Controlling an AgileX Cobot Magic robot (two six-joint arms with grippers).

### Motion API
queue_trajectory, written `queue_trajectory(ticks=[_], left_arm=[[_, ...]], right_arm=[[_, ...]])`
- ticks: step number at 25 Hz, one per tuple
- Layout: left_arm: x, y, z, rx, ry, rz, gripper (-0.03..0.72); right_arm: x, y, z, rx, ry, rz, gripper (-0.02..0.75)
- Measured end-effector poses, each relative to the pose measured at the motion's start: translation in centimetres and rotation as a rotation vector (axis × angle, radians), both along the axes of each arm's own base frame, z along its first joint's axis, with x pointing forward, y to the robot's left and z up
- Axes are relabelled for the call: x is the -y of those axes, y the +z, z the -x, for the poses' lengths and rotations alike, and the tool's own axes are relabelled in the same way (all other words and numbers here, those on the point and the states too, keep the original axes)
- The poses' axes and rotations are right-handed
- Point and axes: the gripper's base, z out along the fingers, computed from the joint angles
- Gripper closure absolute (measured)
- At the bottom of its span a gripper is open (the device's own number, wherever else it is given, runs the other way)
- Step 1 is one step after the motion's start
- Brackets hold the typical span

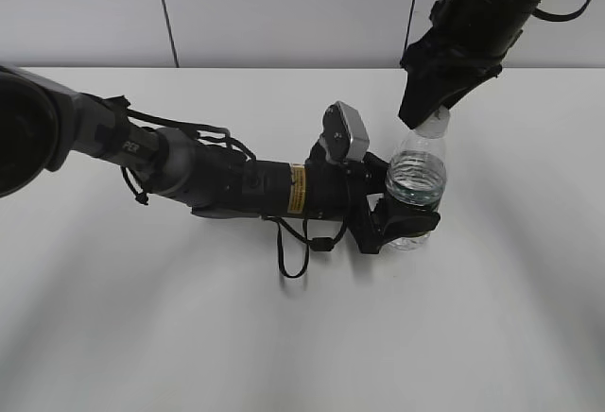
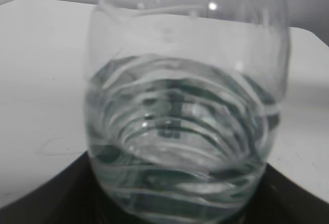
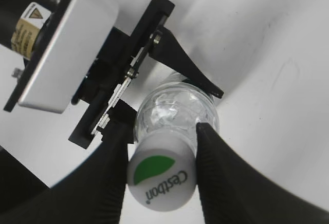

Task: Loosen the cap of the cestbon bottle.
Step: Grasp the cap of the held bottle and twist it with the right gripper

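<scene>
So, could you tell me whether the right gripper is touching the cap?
Touching: in the right wrist view both fingers of the right gripper press against the cap.

1 bottle (image 1: 416, 185), 1 cap (image 3: 160, 179), 2 grippers: left (image 1: 405, 215), right (image 3: 162, 175); 1 table (image 1: 284, 336).

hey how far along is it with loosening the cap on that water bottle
Done: the left pincer clamps the cestbon bottle upright on the table. In hand: the right pincer has its fingers on either side of the cap, ready to twist. Left: the turn itself; the cap sits square on the neck, and nothing shows it loosened yet.
</scene>
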Motion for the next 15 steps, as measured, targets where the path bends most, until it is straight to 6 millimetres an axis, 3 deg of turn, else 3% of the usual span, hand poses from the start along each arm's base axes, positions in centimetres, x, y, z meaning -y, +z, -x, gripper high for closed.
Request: queue_trajectory(ticks=[10,15], left_arm=[[0.00,0.00,0.01,0.001,-0.002,-0.001,0.167],[0.00,-0.01,0.01,0.002,-0.003,-0.001,0.168]], right_arm=[[-0.09,0.03,0.04,0.090,0.287,0.013,0.430],[-0.10,0.03,0.05,0.093,0.299,0.012,0.430]])
